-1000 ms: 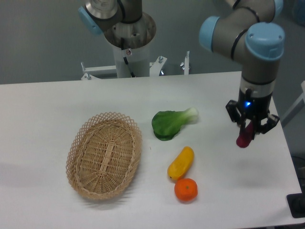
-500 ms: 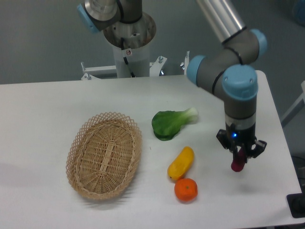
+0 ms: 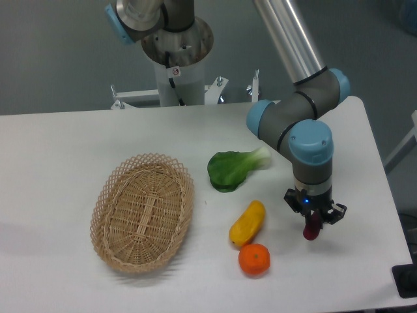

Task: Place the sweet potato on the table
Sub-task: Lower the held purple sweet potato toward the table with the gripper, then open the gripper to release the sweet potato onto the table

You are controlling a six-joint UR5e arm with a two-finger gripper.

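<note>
1. Tabletop first: the table is a wide, flat white rectangle with a smooth matte face; no writing can be read on it.
2. Arm next: a polished metal tube slants down from the far top edge to grey joints with light-blue caps, ending at a vertical wrist over the near right of the table. A small blue light glows at the wrist; any label is too small to read.
3. Wicker basket: oval, woven from pale tan cane with a lacy looped rim, lying on the left half.
4. Green leafy vegetable: dark crinkled leaf with a whitish stalk pointing right, near the middle.
5. Yellow vegetable: smooth, oblong, yellow-orange, lying just nearer than the leaf.
6. Orange fruit: round, glossy, just beside the yellow vegetable's near end.
7. Gripper: black fingers pointing down, clamped on the sweet potato's upper part.
8. Sweet potato: a small smooth magenta tuber held upright, right of the yellow vegetable; whether its tip touches the table cannot be told.
</note>
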